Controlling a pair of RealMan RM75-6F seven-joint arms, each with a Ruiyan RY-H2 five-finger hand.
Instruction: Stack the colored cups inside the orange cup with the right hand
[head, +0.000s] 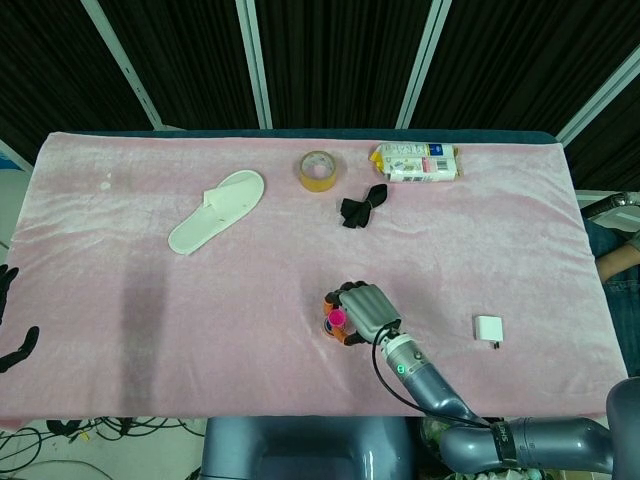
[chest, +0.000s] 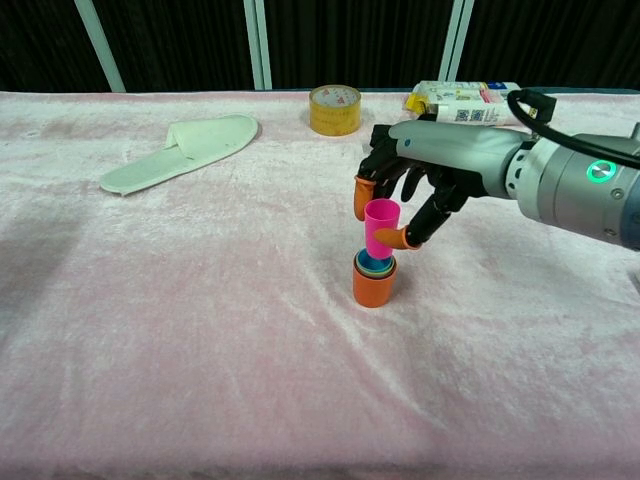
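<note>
An orange cup (chest: 373, 287) stands on the pink cloth with other coloured cups nested in it, a blue rim showing at the top. My right hand (chest: 420, 180) pinches a pink cup (chest: 380, 226) between orange-tipped fingers, and the cup's base sits at the mouth of the stack. In the head view the right hand (head: 367, 309) covers most of the stack, and the pink cup (head: 337, 318) and bits of the stack peek out at its left. Dark fingertips of the left hand (head: 12, 345) show at the far left edge, off the cloth, holding nothing.
A white slipper (head: 216, 210), a tape roll (head: 318, 169), a black bow (head: 362, 206) and a snack packet (head: 417, 162) lie toward the back. A small white box (head: 488, 329) sits to the right of the stack. The table's front edge (head: 300, 415) is close.
</note>
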